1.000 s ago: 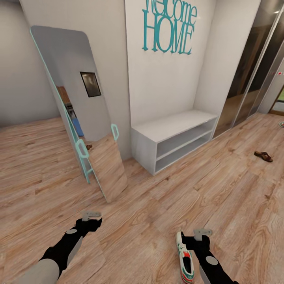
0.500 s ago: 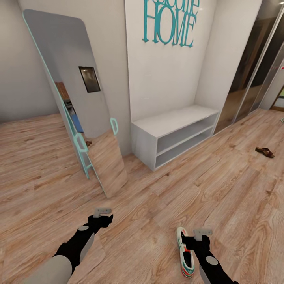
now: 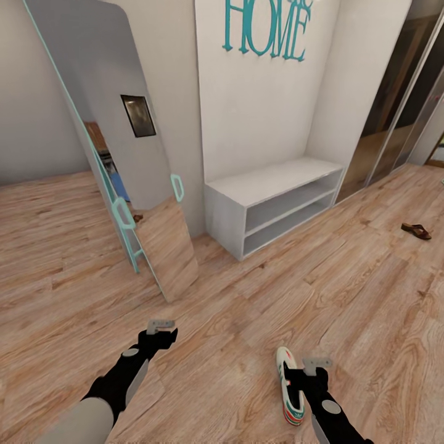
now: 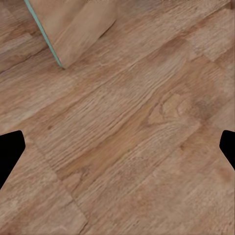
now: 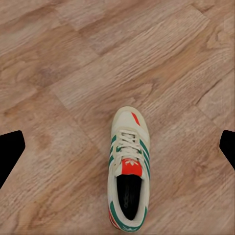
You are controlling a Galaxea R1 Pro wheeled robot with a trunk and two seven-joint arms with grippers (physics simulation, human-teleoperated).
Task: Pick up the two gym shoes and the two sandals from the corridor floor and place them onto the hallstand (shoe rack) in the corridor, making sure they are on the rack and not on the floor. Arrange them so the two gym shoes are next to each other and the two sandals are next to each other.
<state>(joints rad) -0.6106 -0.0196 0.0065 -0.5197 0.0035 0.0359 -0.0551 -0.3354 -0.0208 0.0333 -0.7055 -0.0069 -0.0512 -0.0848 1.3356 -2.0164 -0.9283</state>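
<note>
One gym shoe (image 3: 290, 394) on floor (image 3: 345, 296) just beside right gripper (image 3: 316, 365), both grippers wide open and empty; left gripper (image 3: 161, 325) has advanced forward; sandal (image 3: 416, 231) far right, rack (image 3: 274, 206) unladen.

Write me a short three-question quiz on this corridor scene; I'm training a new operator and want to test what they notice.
1. True or false: the gym shoe by the right hand already sits on the hallstand.
2. Multiple choice: where is the sandal in the head view? A) on the hallstand's lower shelf B) on the corridor floor far to the right C) in the left hand
3. Fill in: both hands have fingers spread and hold ____.

Key
1. False: it lies on the floor, beside the right hand.
2. B
3. nothing
</note>
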